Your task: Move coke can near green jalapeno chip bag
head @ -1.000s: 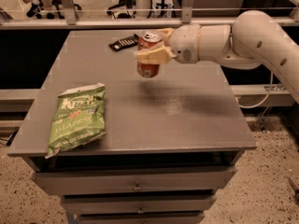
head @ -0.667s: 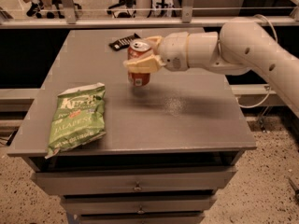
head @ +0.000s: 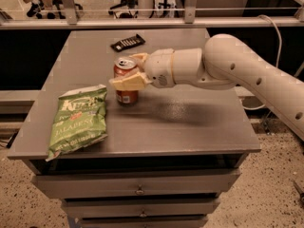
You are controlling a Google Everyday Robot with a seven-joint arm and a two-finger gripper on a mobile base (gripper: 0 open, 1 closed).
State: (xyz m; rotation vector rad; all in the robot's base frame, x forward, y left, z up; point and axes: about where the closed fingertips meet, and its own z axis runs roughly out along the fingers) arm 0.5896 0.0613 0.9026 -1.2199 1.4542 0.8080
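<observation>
While the gripper (head: pixel 126 71), just left of frame centre, clamps the coke can (head: pixel 127 95) close beside the green jalapeno chip bag (head: pixel 78 120) at lower left, the carry looks nearly complete, so the next move is probably to set it upright and release.

Just the one view, looking down at the table (head: pixel 190 127) from out front and well above, tilting forward toward the railing (head: pixel 142 22) at the far side. Sitting pretty near: fitting in the whole top plus the drawers (head: pixel 137 186) underneath, with bits of floor at both sides. Framing the gripper (head: pixel 132 71) a bit left of centre, clamping the coke can (head: pixel 126 96) just beside the green jalapeno chip bag (head: pixel 78 120), arm reaching in from the frame's right edge.
</observation>
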